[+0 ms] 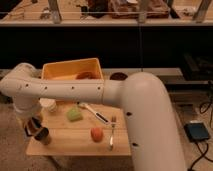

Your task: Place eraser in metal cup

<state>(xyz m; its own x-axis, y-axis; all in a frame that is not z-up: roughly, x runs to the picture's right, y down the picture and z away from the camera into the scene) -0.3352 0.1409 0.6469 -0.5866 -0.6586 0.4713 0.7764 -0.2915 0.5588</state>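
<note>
Right now I am holding the gripper (34, 125) raised above the counter's (75, 142) near-left corner, and the metal cup (42, 135) is sitting just below and slightly right of the jaws. Whether the jaws are spread or pinching anything I cannot tell, and I am not making out the eraser at all; it may be tucked in the jaws or already down inside the cup. My worry is the cup itself: it is standing close to the counter edge, so any sideways nudge from the wrist could be tipping it or sliding it off. If I am releasing while off-centre, the eraser could be striking the rim and bouncing onto the floor. The white ribbed cup (48, 105) is sitting just behind the jaws, so lifting carelessly could be clipping that too.
</note>
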